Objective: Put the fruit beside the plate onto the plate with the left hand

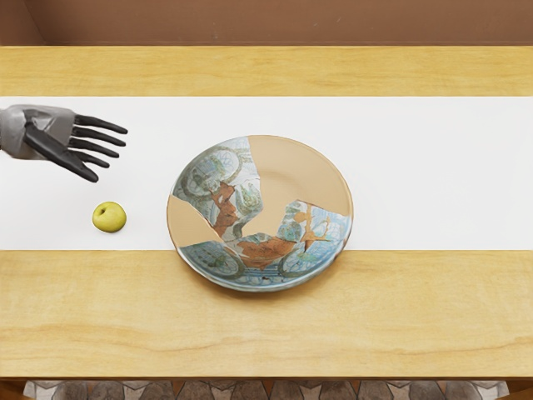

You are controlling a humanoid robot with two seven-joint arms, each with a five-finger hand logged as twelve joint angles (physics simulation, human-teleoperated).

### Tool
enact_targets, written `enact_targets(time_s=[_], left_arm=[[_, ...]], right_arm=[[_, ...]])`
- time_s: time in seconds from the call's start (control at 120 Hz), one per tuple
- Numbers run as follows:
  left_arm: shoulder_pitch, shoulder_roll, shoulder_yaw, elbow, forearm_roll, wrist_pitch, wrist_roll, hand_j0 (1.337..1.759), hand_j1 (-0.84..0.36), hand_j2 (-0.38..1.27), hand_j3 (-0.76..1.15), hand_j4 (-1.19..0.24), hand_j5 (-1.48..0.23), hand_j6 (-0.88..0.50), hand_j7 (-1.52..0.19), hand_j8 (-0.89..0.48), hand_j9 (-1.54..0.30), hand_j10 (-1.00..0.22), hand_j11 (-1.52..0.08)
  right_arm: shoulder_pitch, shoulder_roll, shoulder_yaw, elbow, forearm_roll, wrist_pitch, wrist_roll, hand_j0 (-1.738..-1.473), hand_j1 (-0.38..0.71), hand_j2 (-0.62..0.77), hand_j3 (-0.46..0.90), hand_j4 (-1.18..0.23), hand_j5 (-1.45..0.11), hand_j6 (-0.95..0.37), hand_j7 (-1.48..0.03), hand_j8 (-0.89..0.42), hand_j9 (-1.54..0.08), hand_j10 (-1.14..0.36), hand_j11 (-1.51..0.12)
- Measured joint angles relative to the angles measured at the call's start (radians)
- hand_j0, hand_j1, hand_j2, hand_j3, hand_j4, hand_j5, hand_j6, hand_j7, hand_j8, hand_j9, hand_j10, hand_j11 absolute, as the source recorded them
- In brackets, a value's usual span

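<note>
A small yellow-green apple (109, 217) lies on the white runner, a short way left of the plate. The round plate (316, 171) has tan patches and blue-green painted patterns, and nothing lies on it. My left hand (92, 148) comes in from the left edge, hovering up and left of the apple. Its dark fingers are spread and point right, holding nothing. The hand is apart from the apple.
A white runner (433, 167) crosses the wooden table (266, 317) from left to right. The table's front edge runs near the bottom, with tiled floor below it. A brown wall stands behind the table.
</note>
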Motion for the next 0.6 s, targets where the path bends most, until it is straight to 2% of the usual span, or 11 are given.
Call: enact_targets(time_s=[0.15, 0.242, 0.325, 0.442, 0.6], left_arm=[[0.000, 0.004, 0.004, -0.024, 0.005, 0.000, 0.002, 1.658, 0.06, 0.05, 0.00, -0.24, -0.32, -0.24, -0.32, -0.24, -0.32, -0.24, -0.32], [-0.006, 0.045, 0.012, -0.132, 0.049, 0.000, 0.044, 1.658, 0.06, 0.05, 0.00, -0.24, -0.32, -0.24, -0.32, -0.24, -0.32, -0.24, -0.32], [-0.031, 0.135, 0.012, -0.249, 0.080, 0.012, 0.068, 1.658, 0.06, 0.05, 0.00, -0.25, -0.32, -0.25, -0.32, -0.24, -0.32, -0.24, -0.32], [-0.042, 0.171, 0.012, -0.385, 0.139, 0.174, 0.096, 1.658, 0.06, 0.05, 0.00, -0.25, -0.32, -0.25, -0.32, -0.25, -0.32, -0.25, -0.32], [-0.041, 0.172, 0.014, -0.478, 0.234, 0.447, 0.160, 1.658, 0.06, 0.05, 0.00, -0.25, -0.32, -0.25, -0.32, -0.25, -0.32, -0.25, -0.32]], right_arm=[[0.011, 0.000, 0.000, -0.001, -0.001, 0.000, 0.003, -1.658, -0.30, -0.01, 0.00, -0.04, -0.05, -0.04, -0.05, -0.04, -0.05, -0.04, -0.05], [0.020, 0.000, 0.000, -0.001, -0.001, 0.000, 0.002, -1.658, -0.30, -0.01, 0.00, -0.04, -0.05, -0.04, -0.05, -0.04, -0.05, -0.04, -0.05], [0.024, 0.000, 0.000, -0.001, -0.001, 0.000, 0.002, -1.658, -0.30, -0.01, 0.00, -0.04, -0.05, -0.04, -0.05, -0.04, -0.05, -0.04, -0.05], [0.026, 0.000, 0.000, -0.001, -0.001, 0.000, 0.001, -1.658, -0.30, -0.01, 0.00, -0.04, -0.05, -0.04, -0.05, -0.04, -0.05, -0.04, -0.05], [-0.015, 0.000, -0.002, 0.000, -0.001, 0.000, -0.001, -1.658, -0.30, -0.01, 0.00, -0.04, -0.05, -0.04, -0.05, -0.04, -0.05, -0.04, -0.05]])
